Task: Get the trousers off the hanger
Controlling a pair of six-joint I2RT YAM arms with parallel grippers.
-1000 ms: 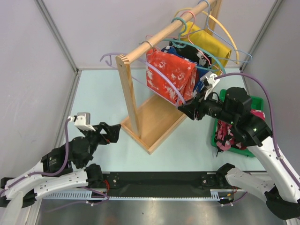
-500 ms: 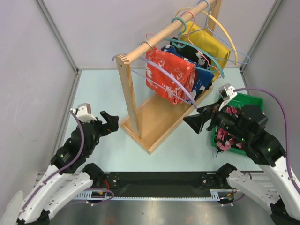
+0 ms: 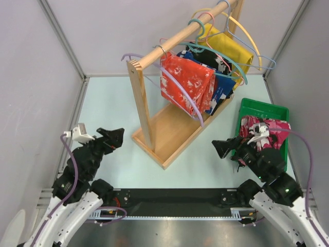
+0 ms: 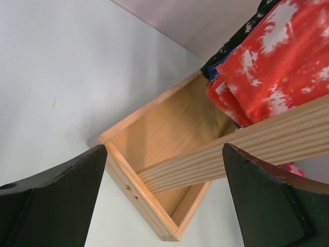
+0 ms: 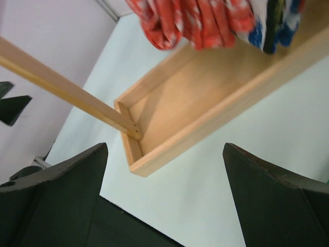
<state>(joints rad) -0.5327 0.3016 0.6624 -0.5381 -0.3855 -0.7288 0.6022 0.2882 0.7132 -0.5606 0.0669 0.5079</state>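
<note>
The pink camouflage trousers (image 3: 271, 127) lie bunched in the green bin (image 3: 259, 106) at the right. The lilac hanger (image 3: 190, 103) hangs bare near the wooden rail's near end, slanting down across the orange-red garment (image 3: 187, 82). My right gripper (image 3: 218, 148) is open and empty, well above the table between the rack base and the bin; in its wrist view the gripper (image 5: 165, 146) frames the base corner. My left gripper (image 3: 114, 138) is also open and empty, left of the rack post; its wrist view (image 4: 164, 149) shows the post and base.
The wooden rack (image 3: 169, 128) stands mid-table with a tray-like base. On its rail hang the orange-red garment, a blue-black-white one (image 3: 221, 85), a yellow one (image 3: 231, 51) and several coloured hangers. Grey walls close in left and right.
My right gripper opened, let go of the lilac hanger's lower end and drew back toward the near edge. The hanger swung back along the rail. My left arm shifted slightly nearer.
</note>
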